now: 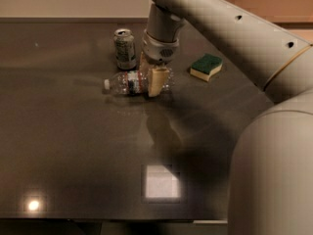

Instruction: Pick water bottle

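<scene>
The water bottle [124, 83] lies on its side on the dark table [73, 146], with its white cap pointing left. It is clear and ribbed, with a red, white and blue label band. My gripper [150, 77] comes straight down from the arm and sits over the bottle's right half, at table height. A bit of the bottle's base shows to the right of the gripper. The bottle rests on the table.
A short silver-green drink can [125, 48] stands upright just behind the bottle and left of the gripper. A green and yellow sponge [206, 66] lies to the right. My arm and body fill the right side of the view.
</scene>
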{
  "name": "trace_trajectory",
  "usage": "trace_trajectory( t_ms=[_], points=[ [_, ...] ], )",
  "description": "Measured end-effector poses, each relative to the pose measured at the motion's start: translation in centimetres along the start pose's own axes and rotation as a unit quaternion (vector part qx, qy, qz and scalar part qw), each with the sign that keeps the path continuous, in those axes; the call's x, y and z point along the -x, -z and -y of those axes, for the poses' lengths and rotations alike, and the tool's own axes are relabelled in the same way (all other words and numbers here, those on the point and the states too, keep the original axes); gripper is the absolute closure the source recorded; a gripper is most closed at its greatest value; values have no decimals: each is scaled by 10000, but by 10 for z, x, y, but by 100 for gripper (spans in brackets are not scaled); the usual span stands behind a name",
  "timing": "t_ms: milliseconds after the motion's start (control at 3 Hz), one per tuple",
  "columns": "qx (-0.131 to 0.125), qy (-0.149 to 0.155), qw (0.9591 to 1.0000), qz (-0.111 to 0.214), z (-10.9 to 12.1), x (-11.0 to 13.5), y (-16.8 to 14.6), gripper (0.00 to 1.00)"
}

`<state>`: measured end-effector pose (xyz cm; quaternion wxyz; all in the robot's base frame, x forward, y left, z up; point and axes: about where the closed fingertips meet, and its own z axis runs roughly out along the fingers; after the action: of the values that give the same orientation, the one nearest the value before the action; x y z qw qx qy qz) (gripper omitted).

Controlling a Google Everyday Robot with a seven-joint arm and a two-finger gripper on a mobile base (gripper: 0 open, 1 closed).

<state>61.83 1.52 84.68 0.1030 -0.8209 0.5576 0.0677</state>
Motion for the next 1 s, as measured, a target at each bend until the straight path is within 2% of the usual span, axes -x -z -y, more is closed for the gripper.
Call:
trace_trajectory(
  t_ms=[333, 667, 1000],
  points=[
    [-210, 10, 9997, 144, -6, -1, 36, 89],
    [-439, 117, 9985, 317, -13, 3, 77, 100],
    [-887, 436, 9935, 566, -20, 14, 143, 100]
  ],
)
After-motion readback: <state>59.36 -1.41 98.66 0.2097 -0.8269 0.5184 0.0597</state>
